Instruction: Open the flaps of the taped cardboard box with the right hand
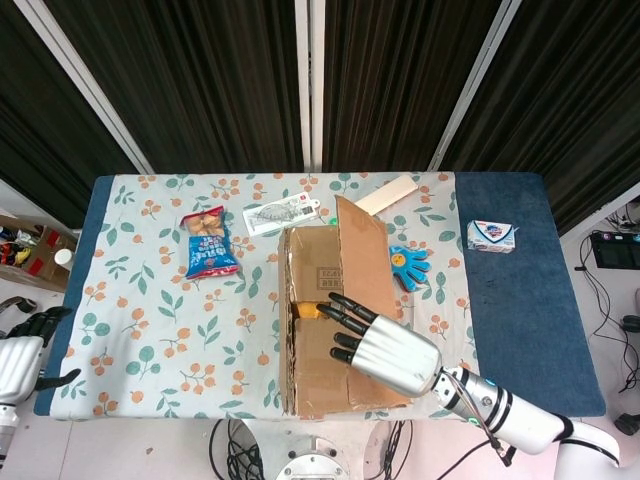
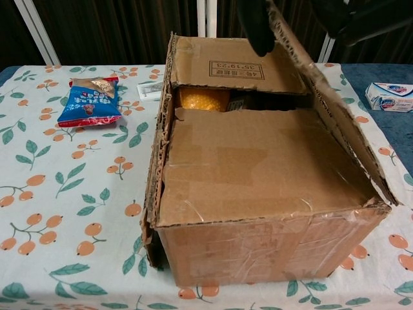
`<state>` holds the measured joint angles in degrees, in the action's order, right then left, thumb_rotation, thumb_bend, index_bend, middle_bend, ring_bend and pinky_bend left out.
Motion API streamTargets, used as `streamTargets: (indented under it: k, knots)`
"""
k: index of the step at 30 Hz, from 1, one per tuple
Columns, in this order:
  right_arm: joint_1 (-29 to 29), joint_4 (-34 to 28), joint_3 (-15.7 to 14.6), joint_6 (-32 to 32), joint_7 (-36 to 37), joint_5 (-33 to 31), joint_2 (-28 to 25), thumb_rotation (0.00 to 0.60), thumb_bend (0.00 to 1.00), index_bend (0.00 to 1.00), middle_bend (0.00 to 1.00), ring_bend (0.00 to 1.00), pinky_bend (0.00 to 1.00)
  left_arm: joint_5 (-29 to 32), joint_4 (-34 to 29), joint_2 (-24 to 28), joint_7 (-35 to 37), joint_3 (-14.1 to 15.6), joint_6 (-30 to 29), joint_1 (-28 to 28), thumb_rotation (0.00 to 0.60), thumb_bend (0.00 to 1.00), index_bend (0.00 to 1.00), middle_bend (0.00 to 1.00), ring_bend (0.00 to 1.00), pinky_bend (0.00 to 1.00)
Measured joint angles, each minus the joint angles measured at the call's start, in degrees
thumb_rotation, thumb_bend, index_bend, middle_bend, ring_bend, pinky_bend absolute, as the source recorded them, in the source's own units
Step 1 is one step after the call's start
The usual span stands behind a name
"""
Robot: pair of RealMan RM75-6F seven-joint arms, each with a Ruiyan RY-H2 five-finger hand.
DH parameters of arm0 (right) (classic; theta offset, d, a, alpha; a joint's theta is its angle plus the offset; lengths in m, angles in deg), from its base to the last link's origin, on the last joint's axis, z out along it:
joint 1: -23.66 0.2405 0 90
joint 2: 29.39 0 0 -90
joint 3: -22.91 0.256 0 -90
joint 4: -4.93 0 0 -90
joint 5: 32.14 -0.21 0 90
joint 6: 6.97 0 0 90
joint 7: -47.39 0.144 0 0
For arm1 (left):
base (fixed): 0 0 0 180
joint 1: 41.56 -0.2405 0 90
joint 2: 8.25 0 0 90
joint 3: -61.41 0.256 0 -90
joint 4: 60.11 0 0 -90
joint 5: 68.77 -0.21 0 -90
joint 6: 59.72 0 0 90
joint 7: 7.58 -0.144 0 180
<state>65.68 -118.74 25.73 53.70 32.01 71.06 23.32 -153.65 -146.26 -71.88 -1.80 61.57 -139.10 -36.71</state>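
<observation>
The cardboard box stands at the table's front middle, its taped front wall close in the chest view. My right hand grips the right outer flap, lifted steeply; dark fingers hook over its upper edge. The left outer flap hangs down outside the box. Two inner flaps still lie flat, and a yellow item shows in the gap between them. My left hand hangs off the table's front left corner, holding nothing, fingers apart.
A blue snack bag lies left of the box, a white packet and a wooden stick behind it. A blue hand-shaped toy sits at its right, and a small soap box on the blue cloth further right.
</observation>
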Motion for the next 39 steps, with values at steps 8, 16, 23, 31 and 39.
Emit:
streamTargets:
  k: [8,16,23,31,39]
  knots:
    - [-4.58,1.50,-2.04,7.66,4.74,6.55,-3.45,0.600,1.00,0.48,0.46,0.00,0.00,-0.28,-1.60,0.35,-1.71,0.05,0.20,0.41,0.600,0.00,0.16,0.16,0.16,0.27]
    - [-10.07,4.48,-4.40,15.84,11.40,11.64,-8.72,0.600,1.00,0.47,0.47,0.01,0.00,-0.63,-3.90,0.96,-4.17,-0.06,-0.12,0.75,0.600,0.00,0.16,0.16,0.16,0.27]
    - [-14.17,8.36,-5.53,22.54,15.89,13.84,-11.01,0.600,1.00,0.47,0.47,0.01,0.00,-1.07,-6.25,1.58,-5.88,0.03,0.09,1.22,0.600,0.00,0.16,0.16,0.16,0.27]
    - [-19.95,14.22,-6.64,29.11,20.59,13.26,-13.32,0.600,1.00,0.46,0.49,0.03,0.00,-1.01,-8.51,2.12,-8.07,-0.22,0.35,1.85,0.600,0.00,0.16,0.16,0.16,0.27]
    - [-21.26,16.81,-4.12,31.37,23.71,8.62,-11.39,0.600,0.76,0.13,0.20,0.00,0.00,-0.84,-9.29,2.18,-8.59,-0.24,0.01,1.85,0.600,0.00,0.16,0.16,0.16,0.27]
